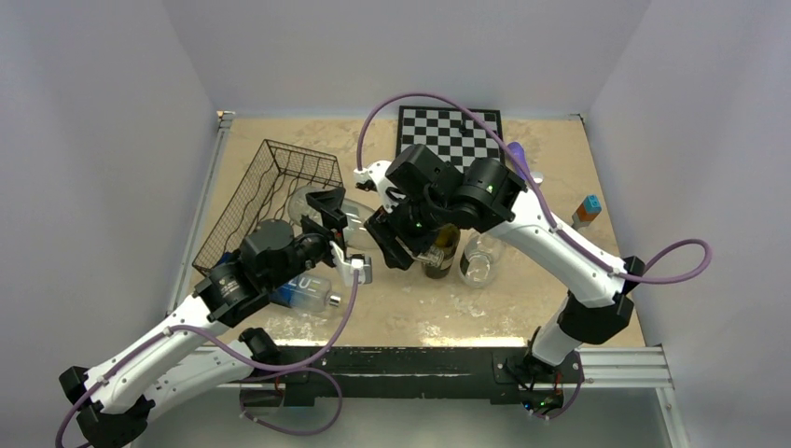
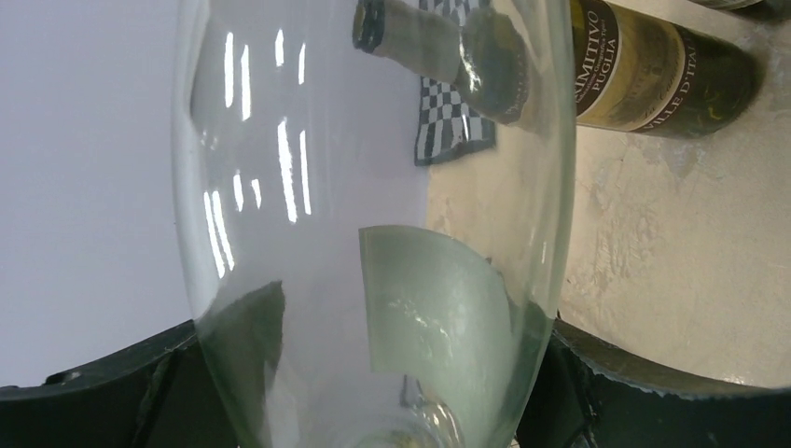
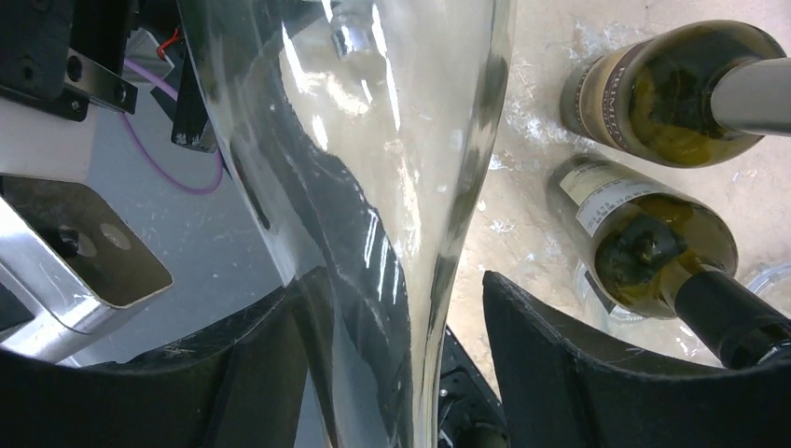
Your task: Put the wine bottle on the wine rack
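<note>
We note plain pale walls (image 1: 93,140) left, far, right; sandy scuffed tabletop (image 1: 448,308); aluminium rail (image 1: 616,369) near edge; even light.

Clear glass bottle (image 2: 373,187) in the left claw (image 2: 373,392), dark labelled wine bottle (image 2: 653,65) beyond, on sandy table (image 2: 672,261)

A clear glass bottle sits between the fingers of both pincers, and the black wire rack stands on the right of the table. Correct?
No. In the top external view the black wire rack stands on the left of the table. The clear glass bottle does sit between the fingers of the left pincer and the right pincer.
</note>
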Robot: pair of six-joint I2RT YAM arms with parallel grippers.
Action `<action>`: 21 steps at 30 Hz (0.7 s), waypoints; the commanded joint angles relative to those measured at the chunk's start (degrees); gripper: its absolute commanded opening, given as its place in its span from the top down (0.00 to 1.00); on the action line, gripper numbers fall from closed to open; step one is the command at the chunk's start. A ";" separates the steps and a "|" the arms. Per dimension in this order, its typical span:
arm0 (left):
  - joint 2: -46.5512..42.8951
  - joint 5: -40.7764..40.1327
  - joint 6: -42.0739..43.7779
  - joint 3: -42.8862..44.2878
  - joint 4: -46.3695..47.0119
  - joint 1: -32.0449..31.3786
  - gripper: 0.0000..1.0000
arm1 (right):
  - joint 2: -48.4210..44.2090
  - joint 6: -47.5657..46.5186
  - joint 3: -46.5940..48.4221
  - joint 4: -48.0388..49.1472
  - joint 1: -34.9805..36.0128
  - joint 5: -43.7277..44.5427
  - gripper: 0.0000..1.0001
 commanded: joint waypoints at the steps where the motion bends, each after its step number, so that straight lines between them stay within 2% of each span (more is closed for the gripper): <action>1: -1.18 -1.30 -0.94 5.66 14.51 0.04 1.00 | -0.06 0.82 -1.08 2.20 0.78 0.22 0.35; 4: -1.09 -1.45 -1.45 5.82 14.42 0.09 1.00 | 0.79 1.21 -0.78 1.24 0.86 -0.14 0.52; 10: -0.76 -3.40 -2.47 5.98 14.50 0.15 1.00 | 0.28 2.02 -1.17 1.04 0.97 1.21 0.98; 16: -1.04 -4.49 -3.70 5.72 13.56 0.17 1.00 | -2.26 1.64 -2.14 3.33 1.34 3.10 1.00; 17: -1.31 -4.55 -4.00 5.41 13.48 0.16 0.96 | -2.93 1.52 -2.52 4.17 1.60 3.48 1.00; 18: -1.61 -4.57 -4.72 5.09 13.36 0.17 0.78 | -3.80 1.41 -2.95 5.36 1.85 4.31 1.00; 19: -2.06 -4.51 -5.38 4.73 13.07 0.13 0.51 | -4.61 1.20 -3.34 6.40 2.03 4.96 1.00; 21: -3.00 -4.49 -6.67 3.80 13.16 0.13 0.20 | -6.48 1.15 -4.43 9.42 2.41 6.57 1.00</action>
